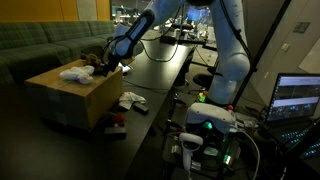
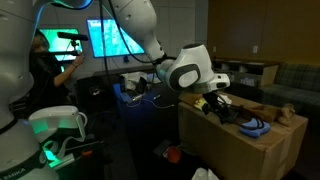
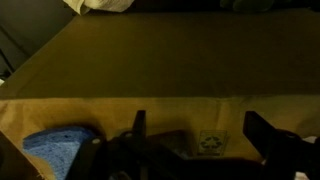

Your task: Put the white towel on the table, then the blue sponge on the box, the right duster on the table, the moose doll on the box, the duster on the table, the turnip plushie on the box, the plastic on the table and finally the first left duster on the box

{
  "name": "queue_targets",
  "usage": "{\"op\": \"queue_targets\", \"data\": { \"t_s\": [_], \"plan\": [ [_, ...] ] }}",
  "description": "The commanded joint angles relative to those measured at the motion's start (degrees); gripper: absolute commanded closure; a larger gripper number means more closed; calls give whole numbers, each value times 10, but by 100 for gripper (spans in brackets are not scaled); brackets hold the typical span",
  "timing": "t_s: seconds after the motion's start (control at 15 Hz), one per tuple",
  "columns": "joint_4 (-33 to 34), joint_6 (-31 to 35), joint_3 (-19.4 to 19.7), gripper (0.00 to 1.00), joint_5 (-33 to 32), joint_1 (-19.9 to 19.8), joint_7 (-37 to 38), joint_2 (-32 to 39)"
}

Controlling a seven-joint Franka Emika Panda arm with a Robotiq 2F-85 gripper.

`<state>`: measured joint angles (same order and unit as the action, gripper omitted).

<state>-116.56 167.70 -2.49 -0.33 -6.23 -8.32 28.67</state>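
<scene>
Gripper (image 1: 112, 66) is hovering over the top of the cardboard box (image 1: 60, 100), jaws standing wide apart and gripping nothing; the wrist view is showing both fingers (image 3: 140, 128) spread with bare box top between them. White towel (image 1: 75, 72) is lying on the table, apart from the claw, with a dark soft toy, likely the moose doll (image 1: 92, 63), sitting on the box top. The blue sponge (image 3: 58, 150) is resting on the box top too, just beside one finger. Long black table (image 1: 165, 62) is running alongside the box.
</scene>
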Motion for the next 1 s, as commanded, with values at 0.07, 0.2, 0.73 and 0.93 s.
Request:
{"op": "queue_targets", "data": {
  "t_s": [0.07,0.2,0.73,0.93],
  "plan": [
    [40,18,-14,0,12,-20,-9,21],
    [54,19,-14,0,10,-21,-8,27],
    [115,14,-21,0,8,-26,-13,69],
    [140,9,-19,0,6,-28,-13,88]
  ]
}}
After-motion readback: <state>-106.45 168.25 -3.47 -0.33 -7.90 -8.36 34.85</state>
